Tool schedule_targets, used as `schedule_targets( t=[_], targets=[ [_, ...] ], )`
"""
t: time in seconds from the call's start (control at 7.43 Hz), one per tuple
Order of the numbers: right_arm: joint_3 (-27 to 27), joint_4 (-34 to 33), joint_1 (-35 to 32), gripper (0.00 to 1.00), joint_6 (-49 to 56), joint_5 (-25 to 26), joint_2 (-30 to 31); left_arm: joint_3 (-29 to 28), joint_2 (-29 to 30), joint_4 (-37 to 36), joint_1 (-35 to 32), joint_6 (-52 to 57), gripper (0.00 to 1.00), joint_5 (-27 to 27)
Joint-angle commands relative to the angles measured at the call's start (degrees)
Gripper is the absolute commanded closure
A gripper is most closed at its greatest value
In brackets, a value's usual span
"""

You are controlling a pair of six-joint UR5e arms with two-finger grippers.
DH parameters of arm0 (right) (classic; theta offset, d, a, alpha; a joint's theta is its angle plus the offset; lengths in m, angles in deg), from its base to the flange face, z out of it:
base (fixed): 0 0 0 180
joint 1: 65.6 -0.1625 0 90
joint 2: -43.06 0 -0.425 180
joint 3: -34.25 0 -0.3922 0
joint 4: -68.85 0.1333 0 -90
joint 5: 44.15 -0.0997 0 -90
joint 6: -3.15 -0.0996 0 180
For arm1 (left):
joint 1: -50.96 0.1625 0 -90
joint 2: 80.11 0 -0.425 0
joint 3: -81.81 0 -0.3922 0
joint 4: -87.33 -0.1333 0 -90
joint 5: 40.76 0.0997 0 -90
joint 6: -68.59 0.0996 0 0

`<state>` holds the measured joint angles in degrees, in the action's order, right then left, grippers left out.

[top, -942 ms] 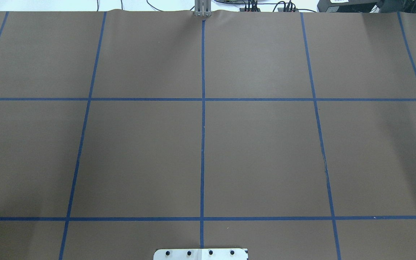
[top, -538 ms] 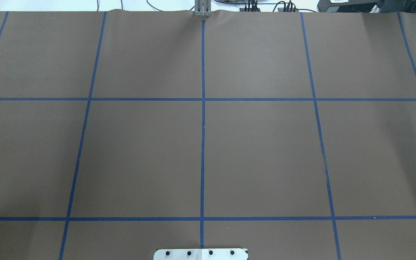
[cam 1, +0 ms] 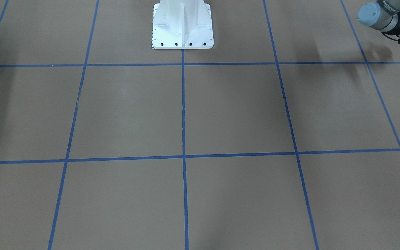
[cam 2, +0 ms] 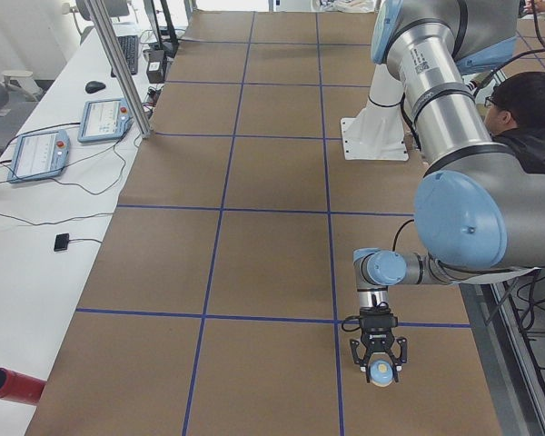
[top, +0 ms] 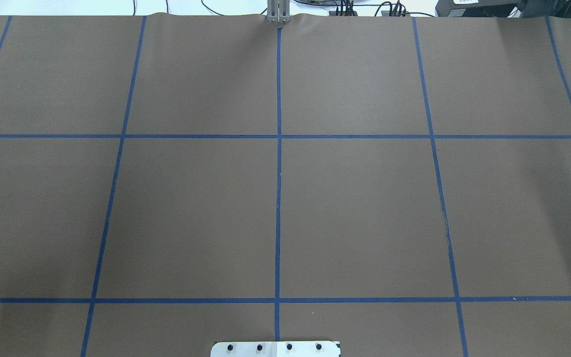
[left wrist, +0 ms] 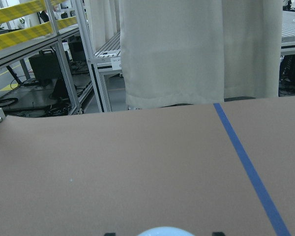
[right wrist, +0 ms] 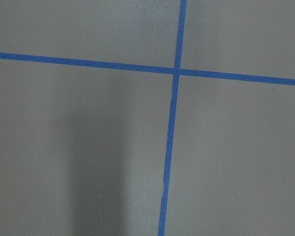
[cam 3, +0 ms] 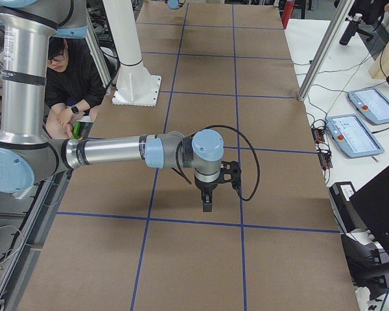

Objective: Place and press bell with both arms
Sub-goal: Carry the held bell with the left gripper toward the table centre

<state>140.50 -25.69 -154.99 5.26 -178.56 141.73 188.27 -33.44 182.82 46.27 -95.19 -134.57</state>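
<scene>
The bell (cam 2: pixel 380 369), light blue with a cream middle, sits between the fingers of my left gripper (cam 2: pixel 378 376). That gripper points mostly sideways, low over the brown table near its left end. The bell's blue top also shows at the bottom edge of the left wrist view (left wrist: pixel 164 231). The left arm's wrist and gripper show in the front view. My right gripper (cam 3: pixel 207 206) points down over the table near a blue tape line. It shows in the exterior right view only, so I cannot tell whether it is open or shut. The overhead view shows neither arm.
The white pedestal base (cam 1: pixel 182 24) stands at the table's robot side. A seated person (cam 3: pixel 71 71) is beside it. Two teach pendants (cam 2: pixel 45 150) and a red cylinder (cam 2: pixel 9 386) lie on the white side bench. Blue tape lines (top: pixel 278 198) grid the table.
</scene>
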Motion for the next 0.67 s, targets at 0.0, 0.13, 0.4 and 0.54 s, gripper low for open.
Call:
schedule_targets(
  t=[0.0, 0.13, 0.4, 0.54],
  targets=[
    [-0.25, -0.21, 0.09, 0.00, -0.09, -0.06, 0.03, 5.84, -3.79, -3.78, -1.18, 8.71, 1.00, 0.03],
    [-0.16, -0.21, 0.00, 0.00, -0.09, -0.06, 0.03, 8.65, -2.74, -7.12, -5.02, 14.32, 1.00, 0.21],
    [-0.25, -0.21, 0.26, 0.00, -0.09, -0.06, -0.06, 11.66, 0.15, -8.90, -10.06, 24.18, 1.00, 1.95],
    [-0.25, -0.21, 0.26, 0.00, -0.09, 0.03, -0.06, 12.01, 4.60, -11.44, -13.11, 28.65, 1.00, 4.23]
  ],
)
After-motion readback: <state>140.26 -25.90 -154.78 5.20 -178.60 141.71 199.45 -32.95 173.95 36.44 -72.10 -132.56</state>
